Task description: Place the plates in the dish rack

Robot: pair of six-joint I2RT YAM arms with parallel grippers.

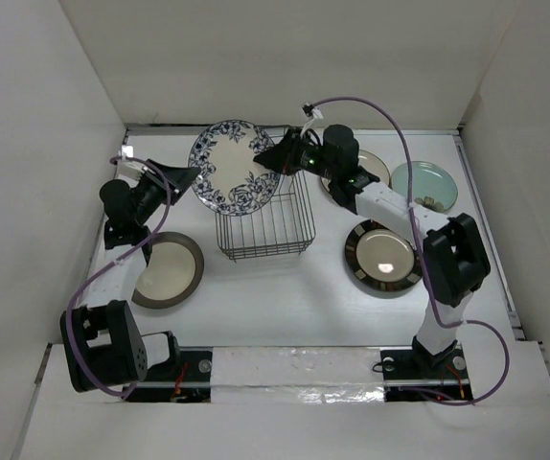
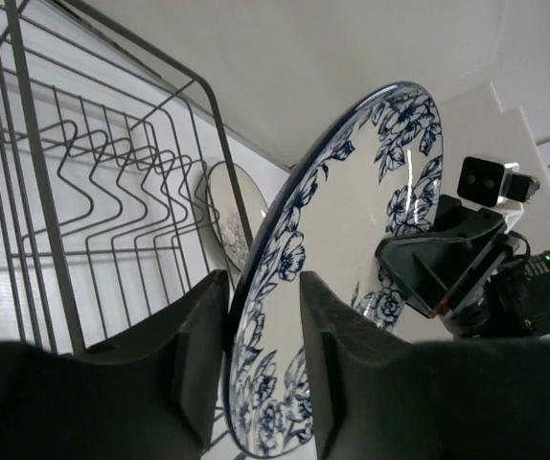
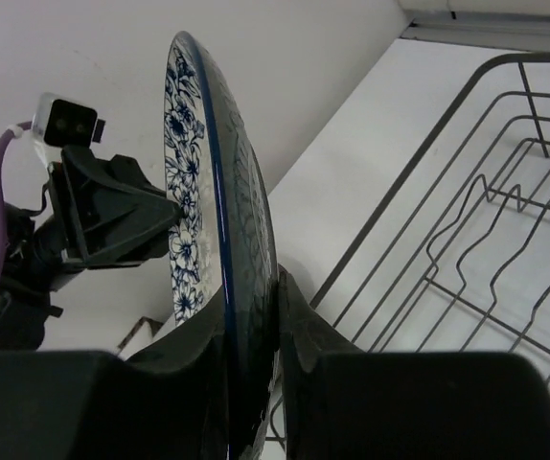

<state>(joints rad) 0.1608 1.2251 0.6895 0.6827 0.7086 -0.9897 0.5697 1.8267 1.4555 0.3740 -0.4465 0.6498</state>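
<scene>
Left of the dish rack (image 1: pixel 265 228), the beige plate (image 1: pixel 168 270) with its brown rim lies flat on the table (image 1: pixel 285 307). A strip of bare table separates it from the rack's left edge.

Your left gripper (image 1: pixel 194 175) is opening around the left rim of the patterned plate (image 1: pixel 234 166). The left wrist view shows its 2 fingers (image 2: pixel 198 364), one beside each face of the rim. That plate hangs tilted over the rack's far-left corner, face toward the top camera. From above, its lower edge overlaps the rack's left part.

Your right gripper (image 1: pixel 267 161) grasps the opposite rim, with a finger on either face in its wrist view.

Right of the rack, 3 plates lie flat:
- The cream plate (image 1: pixel 376 165) is partly hidden under the right arm, beyond the rack's far-right corner.
- The dark-rimmed plate (image 1: pixel 382 257) sits near the rack's right edge, with a gap of table between.
- The pale green plate (image 1: pixel 426 182) lies farthest from the rack, close to the table's right border.

Open table runs along the rack's near edge.
</scene>
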